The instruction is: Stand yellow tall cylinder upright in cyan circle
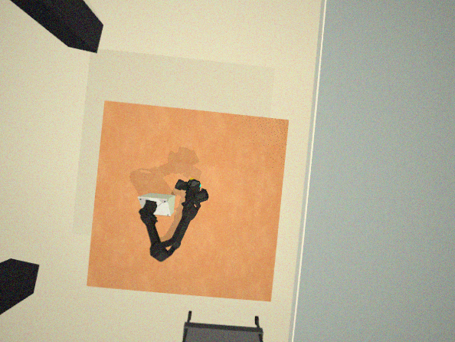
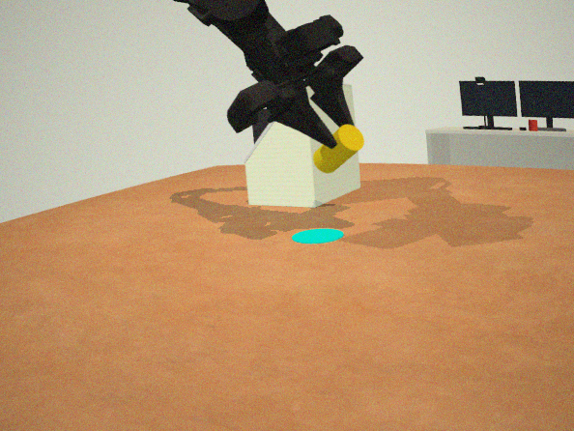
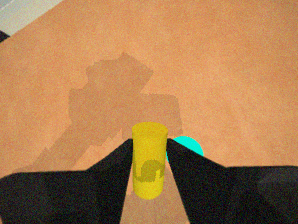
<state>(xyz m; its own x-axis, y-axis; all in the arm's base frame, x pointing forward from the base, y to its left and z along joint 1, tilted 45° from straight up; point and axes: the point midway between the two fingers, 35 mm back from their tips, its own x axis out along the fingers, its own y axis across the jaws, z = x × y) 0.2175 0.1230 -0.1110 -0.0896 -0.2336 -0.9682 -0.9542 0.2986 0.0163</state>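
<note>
Office or lab, 2 monitors point(image 2: 517, 100) on a grey desk point(image 2: 498, 147), plain walls

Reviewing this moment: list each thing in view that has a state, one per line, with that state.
gripper: shut on the yellow cylinder, raised above the table.
yellow cylinder: held in the air, tilted, neither lying flat nor upright yet.
cyan circle: uncovered, nothing standing in it; the cylinder hangs above and apart from it.
white block: resting on the orange table, behind the circle, untouched.
</note>
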